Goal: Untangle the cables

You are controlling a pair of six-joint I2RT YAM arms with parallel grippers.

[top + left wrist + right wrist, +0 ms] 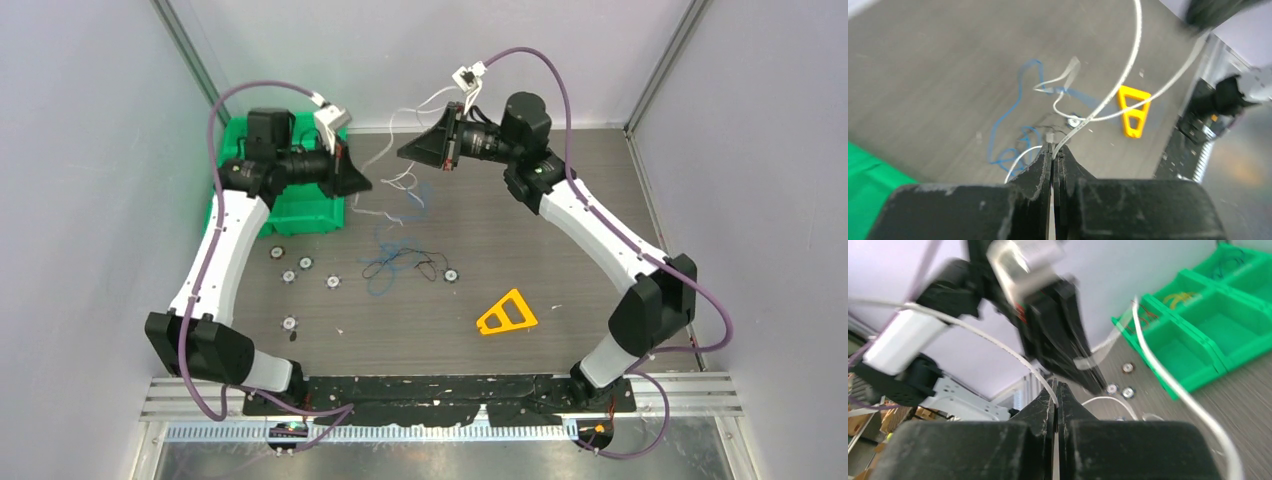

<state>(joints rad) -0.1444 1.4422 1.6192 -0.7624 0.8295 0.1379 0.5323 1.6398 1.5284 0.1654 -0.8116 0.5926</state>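
A white cable (408, 160) hangs in loops between my two raised grippers at the back of the table. My left gripper (366, 184) is shut on it; the left wrist view shows the white cable (1118, 85) coming out of its closed tips (1054, 148). My right gripper (402, 152) is shut on the same white cable (1013, 356), which enters its tips (1056, 386). Below them a blue cable (385, 262) and a black cable (408, 264) lie tangled on the table. The blue cable also shows in the left wrist view (1005, 117).
A green compartment bin (290, 205) sits at the back left, holding yellow and red wires (1180, 298). Several small round discs (305, 264) lie on the table left of the tangle. An orange triangular piece (507, 314) lies at the front right.
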